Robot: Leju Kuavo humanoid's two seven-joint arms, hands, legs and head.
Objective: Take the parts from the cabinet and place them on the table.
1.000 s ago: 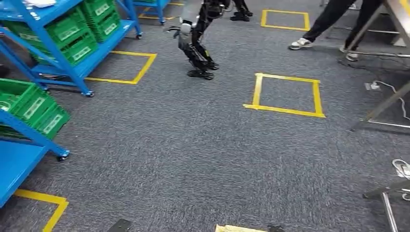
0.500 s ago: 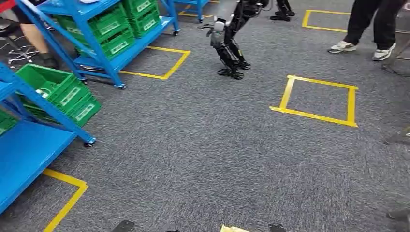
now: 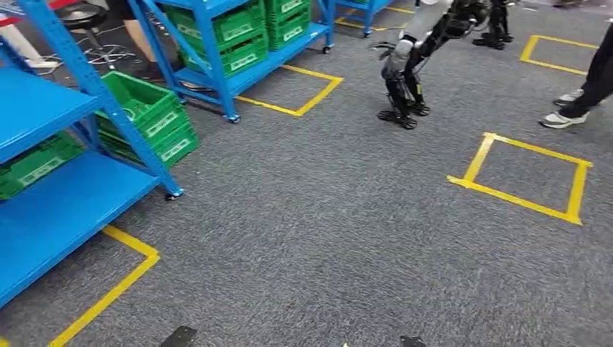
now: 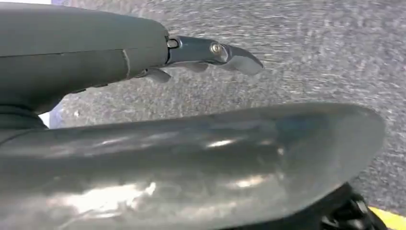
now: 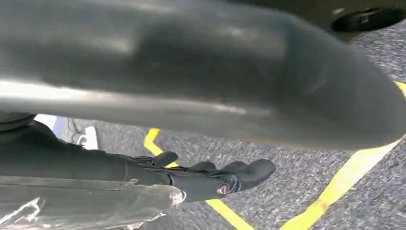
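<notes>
Floor: grey carpet (image 3: 303, 238) covered the whole area, marked with yellow tape squares; one square (image 3: 526, 177) lay at 3 o'clock of the head view, another (image 3: 293, 90) at 12 o'clock, and a tape corner (image 3: 108, 289) at 8 o'clock.
Near cabinet: a blue metal shelving unit (image 3: 65, 195) on castors stood at 9 o'clock, one shelf bare and blue.
Green crates, near cabinet: open plastic bins (image 3: 148, 123) with white labels sat stacked at the unit's far end, at 10 o'clock; another green bin (image 3: 36, 163) sat between the shelves at 9 o'clock. Their contents could not be made out.
Far cabinet: a second blue shelving unit (image 3: 238, 43) stood at 11 o'clock, loaded with green labelled crates (image 3: 242, 32).
Parts: none could be identified; the crates on both cabinets were the only containers seen.
Other robot: a dark-legged humanoid (image 3: 408, 65) stood on the carpet at 1 o'clock, well apart from the cabinets.
Person: a dark trouser leg and white shoe (image 3: 567, 116) appeared at 2 o'clock, near the right tape square.
Stool: a black stool (image 3: 83, 18) stood behind the near cabinet at 11 o'clock.
Left hand: the left hand (image 4: 191, 55) hung over the carpet, fingers extended and loose, holding nothing.
Right hand: the right hand (image 5: 210, 177) hung above yellow tape, dark fingers (image 5: 253, 170) stretched out together, holding nothing.
</notes>
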